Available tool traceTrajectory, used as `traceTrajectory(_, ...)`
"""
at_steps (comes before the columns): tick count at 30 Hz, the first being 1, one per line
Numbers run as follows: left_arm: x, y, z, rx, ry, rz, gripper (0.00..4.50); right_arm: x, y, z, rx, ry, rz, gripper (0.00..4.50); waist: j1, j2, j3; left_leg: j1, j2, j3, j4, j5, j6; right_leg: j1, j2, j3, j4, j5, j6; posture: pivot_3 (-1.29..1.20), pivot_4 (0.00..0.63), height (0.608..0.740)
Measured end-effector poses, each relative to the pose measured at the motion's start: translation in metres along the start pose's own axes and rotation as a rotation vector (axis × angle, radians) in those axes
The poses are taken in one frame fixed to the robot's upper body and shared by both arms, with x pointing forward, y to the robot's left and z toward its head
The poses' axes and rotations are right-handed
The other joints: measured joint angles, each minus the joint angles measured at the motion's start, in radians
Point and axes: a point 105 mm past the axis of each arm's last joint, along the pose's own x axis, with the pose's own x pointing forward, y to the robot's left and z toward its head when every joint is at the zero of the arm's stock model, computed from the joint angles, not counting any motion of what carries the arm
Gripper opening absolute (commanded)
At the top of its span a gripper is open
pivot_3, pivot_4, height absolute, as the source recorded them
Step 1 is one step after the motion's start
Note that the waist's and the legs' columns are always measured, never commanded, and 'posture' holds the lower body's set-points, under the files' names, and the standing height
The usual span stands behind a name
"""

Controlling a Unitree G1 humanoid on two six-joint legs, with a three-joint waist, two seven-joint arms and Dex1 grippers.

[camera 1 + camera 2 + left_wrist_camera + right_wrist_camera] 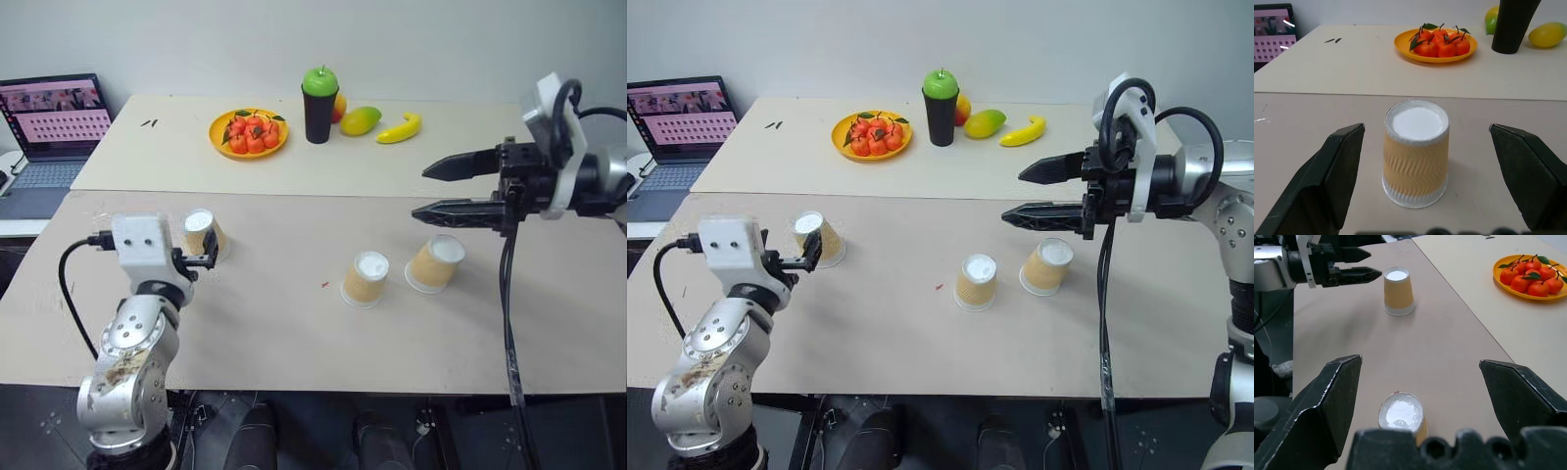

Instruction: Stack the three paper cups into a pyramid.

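the three paper cups stand upside down on the tabletop, none stacked yet: one on the left, and two near each other toward the right, the middle cup and the right cup, close but apart.

largest first: the right gripper hangs above the right-hand pair, its fingers spread wide and holding nothing, probably waiting while the other arm works. the left gripper sits level just before the left cup, fingers wide with the cup framed between them in the left wrist view but not touching, which looks like a lineup for a side grasp so it can be carried to the pair.

behind, a laptop is cut off at the edge, a plate of small orange fruit, then a black cup that hides part of the fruit behind it. two small dark marks are too small to make out.
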Motion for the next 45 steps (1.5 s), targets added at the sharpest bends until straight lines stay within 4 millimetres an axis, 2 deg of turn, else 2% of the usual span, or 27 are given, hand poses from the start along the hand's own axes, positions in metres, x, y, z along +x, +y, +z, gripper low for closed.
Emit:
traceTrajectory(4, 0.001, 0.007, -0.024, -0.022, 0.047, 0.015, 4.36, -0.003, -0.002, 0.002, -0.012, -0.007, -0.016, 4.50, 0.001, 0.000, 0.000, 0.000, 0.000, 0.000, 0.000, 0.000, 0.000, 0.000, 0.000, 0.000, 0.000, 0.000, 0.000, 0.00, 0.150, 0.735)
traceTrajectory(11, 0.024, 0.013, -0.035, -0.042, 0.026, 0.019, 4.36, -0.002, -0.002, 0.004, -0.028, -0.003, -0.037, 4.50, 0.002, 0.000, 0.000, 0.000, 0.000, 0.000, 0.000, 0.000, 0.000, 0.000, 0.000, 0.000, 0.000, 0.000, 0.000, 0.00, 0.150, 0.735)
traceTrajectory(16, 0.049, 0.014, -0.026, -0.040, -0.036, 0.013, 4.36, -0.001, 0.002, 0.008, -0.045, -0.005, -0.043, 4.50, 0.002, 0.000, 0.000, 0.000, 0.000, 0.000, 0.000, 0.000, 0.000, 0.000, 0.000, 0.000, 0.000, 0.000, 0.000, 0.00, 0.150, 0.735)
traceTrajectory(22, 0.066, 0.006, -0.023, -0.047, -0.068, -0.022, 4.36, -0.001, 0.004, 0.012, -0.063, -0.007, -0.064, 4.50, 0.002, 0.000, 0.000, 0.000, 0.000, 0.000, 0.000, 0.000, 0.000, 0.000, 0.000, 0.000, 0.000, 0.000, 0.000, 0.00, 0.150, 0.735)
traceTrajectory(26, 0.071, -0.001, -0.015, -0.043, -0.100, -0.051, 4.36, -0.003, 0.004, 0.016, -0.075, -0.014, -0.081, 4.50, 0.001, 0.000, 0.000, 0.000, 0.000, 0.000, -0.001, 0.000, 0.000, 0.000, 0.000, 0.000, 0.000, 0.000, 0.000, 0.00, 0.150, 0.735)
traceTrajectory(37, 0.076, 0.005, -0.020, -0.026, -0.096, -0.043, 4.36, -0.002, 0.005, 0.016, -0.074, -0.017, -0.084, 4.50, 0.000, 0.000, 0.000, 0.000, 0.000, 0.000, -0.001, 0.000, 0.000, 0.000, 0.000, 0.000, 0.000, 0.000, 0.000, 0.00, 0.150, 0.735)
traceTrajectory(40, 0.077, 0.006, -0.019, -0.021, -0.107, -0.040, 3.61, -0.003, 0.003, 0.016, -0.075, -0.013, -0.094, 4.50, 0.000, 0.000, 0.000, 0.000, 0.000, 0.000, -0.001, 0.000, 0.000, 0.000, 0.000, 0.000, 0.000, 0.000, 0.000, 0.00, 0.150, 0.735)
traceTrajectory(43, 0.077, 0.006, -0.018, -0.019, -0.111, -0.039, 2.54, -0.004, 0.003, 0.016, -0.075, -0.011, -0.097, 4.50, 0.000, 0.000, 0.000, 0.000, 0.000, 0.000, -0.001, 0.000, 0.000, 0.000, 0.000, 0.000, 0.000, 0.000, 0.000, 0.00, 0.150, 0.735)
traceTrajectory(45, 0.077, 0.006, -0.018, -0.019, -0.111, -0.037, 2.54, -0.004, 0.003, 0.016, -0.076, -0.009, -0.099, 4.50, 0.000, 0.000, 0.000, 0.000, 0.000, 0.000, -0.001, 0.000, 0.000, 0.000, 0.000, 0.000, 0.000, 0.000, 0.000, 0.00, 0.150, 0.735)
